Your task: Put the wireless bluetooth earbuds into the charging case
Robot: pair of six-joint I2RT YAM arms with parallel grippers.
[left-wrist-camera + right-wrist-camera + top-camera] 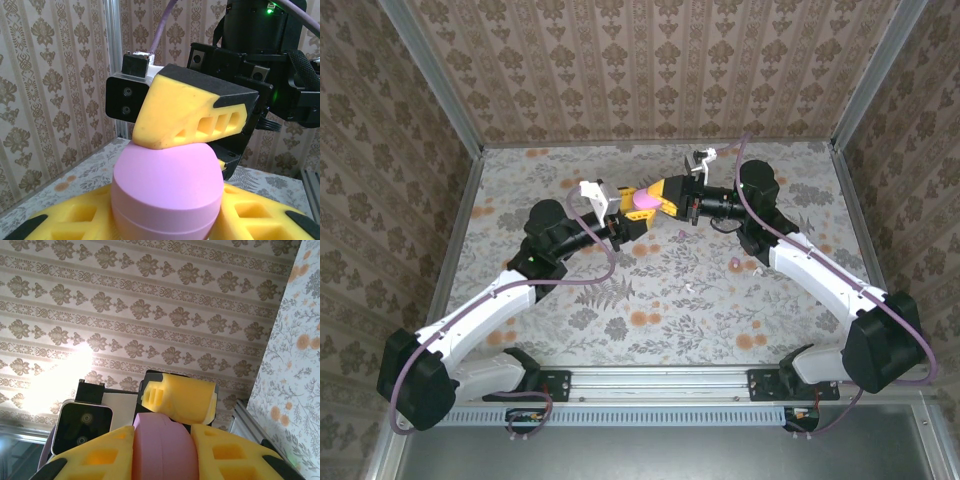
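Observation:
The charging case [643, 203] is a pink oval pebble with its lid closed, held in the air above the middle of the table. My left gripper [631, 216] reaches in from the left and my right gripper [658, 197] from the right. In the left wrist view the case [167, 187] sits between my left gripper's [167, 222] yellow fingers, which touch both its sides, and a right finger [190, 112] presses on its top. My right gripper [162, 452] is shut on the case [162, 445]. Two earbuds, one pink [736, 264] and one whitish [686, 288], lie on the table.
The floral table [660, 320] is boxed in by wallpapered walls with metal corner posts [430, 75]. The left arm's white wrist camera [82, 427] sits close to my right fingers. A rail [660, 380] runs along the near edge between the arm bases.

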